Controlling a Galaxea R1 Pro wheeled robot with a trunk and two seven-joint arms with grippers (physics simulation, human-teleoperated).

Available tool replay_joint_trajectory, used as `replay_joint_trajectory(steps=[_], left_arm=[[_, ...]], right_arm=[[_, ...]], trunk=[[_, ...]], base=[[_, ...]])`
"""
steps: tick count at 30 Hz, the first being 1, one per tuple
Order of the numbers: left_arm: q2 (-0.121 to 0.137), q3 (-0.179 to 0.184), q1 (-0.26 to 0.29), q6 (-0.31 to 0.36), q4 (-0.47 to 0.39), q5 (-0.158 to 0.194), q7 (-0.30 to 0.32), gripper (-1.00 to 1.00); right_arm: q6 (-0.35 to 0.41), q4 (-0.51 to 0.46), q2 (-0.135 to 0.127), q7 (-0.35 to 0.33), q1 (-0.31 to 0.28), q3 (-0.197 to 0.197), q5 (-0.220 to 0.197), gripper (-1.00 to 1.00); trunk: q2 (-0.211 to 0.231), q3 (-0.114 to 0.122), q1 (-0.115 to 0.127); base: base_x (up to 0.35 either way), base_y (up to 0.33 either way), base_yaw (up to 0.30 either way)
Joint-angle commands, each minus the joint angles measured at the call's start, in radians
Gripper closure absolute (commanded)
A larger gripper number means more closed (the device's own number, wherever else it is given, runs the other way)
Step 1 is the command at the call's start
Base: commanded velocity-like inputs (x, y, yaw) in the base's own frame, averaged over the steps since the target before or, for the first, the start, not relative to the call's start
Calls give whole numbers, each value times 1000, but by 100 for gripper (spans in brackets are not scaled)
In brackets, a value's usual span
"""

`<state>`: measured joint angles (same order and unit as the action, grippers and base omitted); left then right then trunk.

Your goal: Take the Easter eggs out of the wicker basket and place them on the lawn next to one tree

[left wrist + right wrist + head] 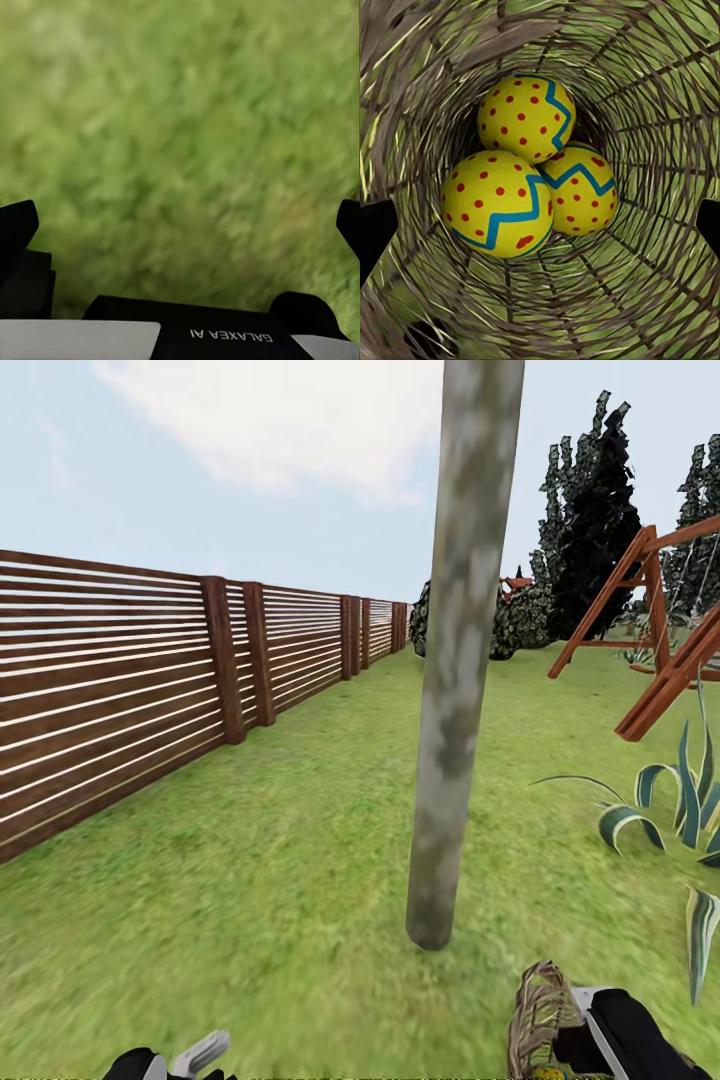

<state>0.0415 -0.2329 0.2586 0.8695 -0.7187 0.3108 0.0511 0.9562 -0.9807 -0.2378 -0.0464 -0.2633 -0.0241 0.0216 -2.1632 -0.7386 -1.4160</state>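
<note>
Down at five o'clock, the right gripper (pixel 585 1032) is open over the basket (pixel 535 1020), fingers spread; three eggs (pixel 529 176) inside. Left gripper (pixel 180 225) spread, empty. Close on an egg in the basket, then lift eggs out singly.

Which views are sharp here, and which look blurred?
Right wrist view: sharp on the three Easter eggs inside the wicker basket. Left wrist view: lawn is a soft green smear. Head view: foreground grass blurred, tree and fence crisp.
</note>
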Motion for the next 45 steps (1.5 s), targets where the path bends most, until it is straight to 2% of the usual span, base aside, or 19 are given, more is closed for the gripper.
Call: replay_joint_trajectory(steps=[1,45], left_arm=[[0,-3,1,5,-1,-4,5,-100],[-2,-3,1,5,1,-4,4,-100]], right_arm=[[4,-1,0,-5,-1,-1,3,-100],[0,-1,3,-6,-1,5,3,-100]], trunk=[[-8,-4,-4],[-316,-142,-172]], base=[[0,0,0],[0,0,0]])
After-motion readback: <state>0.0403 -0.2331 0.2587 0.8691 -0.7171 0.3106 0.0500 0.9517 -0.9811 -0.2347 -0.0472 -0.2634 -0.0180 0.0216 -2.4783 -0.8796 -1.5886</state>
